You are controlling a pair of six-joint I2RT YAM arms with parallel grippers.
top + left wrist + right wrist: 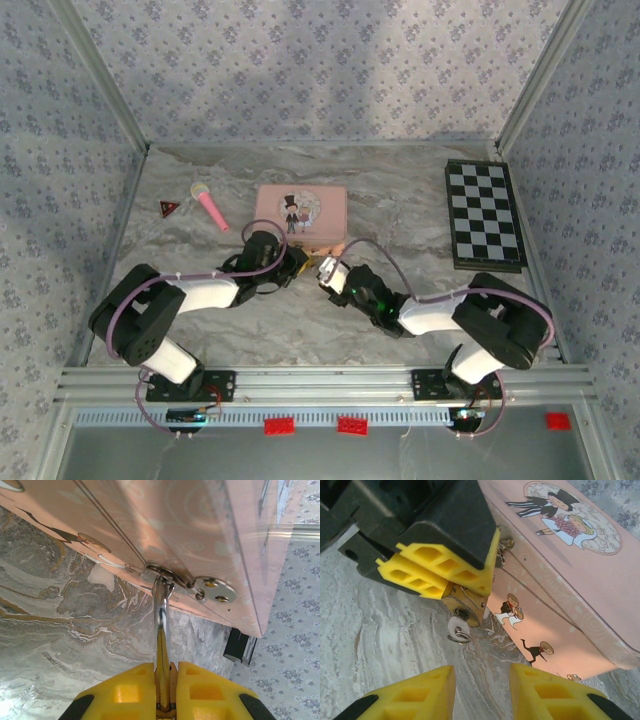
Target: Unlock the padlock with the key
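The small brass padlock [466, 601] hangs by its shackle [161, 605] from the hasp [167, 575] on the front of the pink tin [300, 210]. My left gripper [166, 667] is shut on the padlock body, seen edge-on between its yellow fingers [437, 570]. The silver key [456, 627] with its small ring sticks out of the keyhole at the padlock's lower end. My right gripper [482, 690] is open, a short way in front of the key, with bare table between its fingers. From above, the two grippers [292, 262] [325, 272] meet at the tin's near edge.
A folded checkerboard [485, 215] lies at the back right. A pink stick-shaped object [210, 205] and a small red triangle [168, 208] lie at the back left. Patterned walls enclose the marbled table [400, 200] on three sides.
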